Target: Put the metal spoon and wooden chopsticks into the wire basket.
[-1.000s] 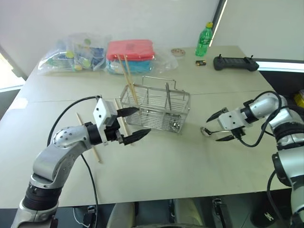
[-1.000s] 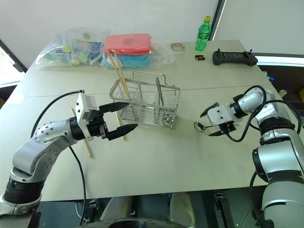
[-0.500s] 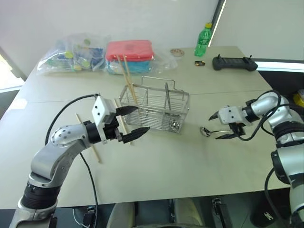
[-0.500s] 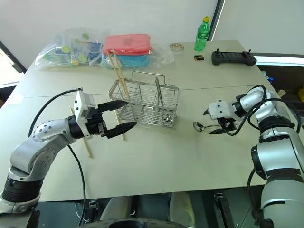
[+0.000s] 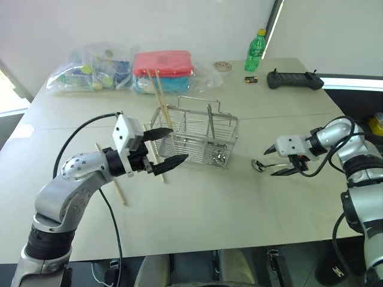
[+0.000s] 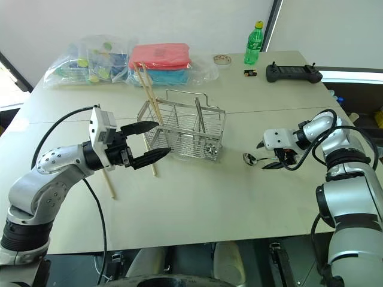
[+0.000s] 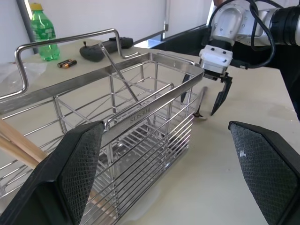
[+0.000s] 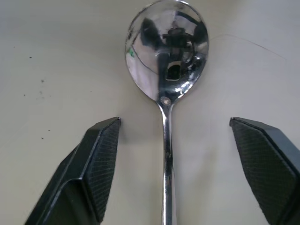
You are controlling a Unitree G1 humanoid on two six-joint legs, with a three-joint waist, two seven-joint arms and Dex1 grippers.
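The wire basket [image 5: 200, 136] stands mid-table with two wooden chopsticks [image 5: 160, 98] leaning in its left end and a metal utensil upright inside. Two more chopsticks lie on the table, one [image 5: 157, 162] beside the basket and one [image 5: 112, 176] behind my left arm. My left gripper [image 5: 169, 146] hovers open at the basket's left end, nothing between its fingers. The metal spoon [image 8: 166, 93] lies flat on the table right of the basket [image 7: 140, 117]. My right gripper [image 5: 270, 162] is open and tilted down over the spoon [image 5: 257, 165], one finger on each side of the handle.
At the table's far side sit a green bottle [image 5: 255, 51], a black controller [image 5: 295, 79], batteries [image 5: 252, 78], a red-and-blue pack [image 5: 163, 67] and plastic bags [image 5: 96, 72]. The table's front edge is close to me.
My right wrist has rolled above the spoon, so its fingers now straddle the handle. The left gripper stays open by the basket.
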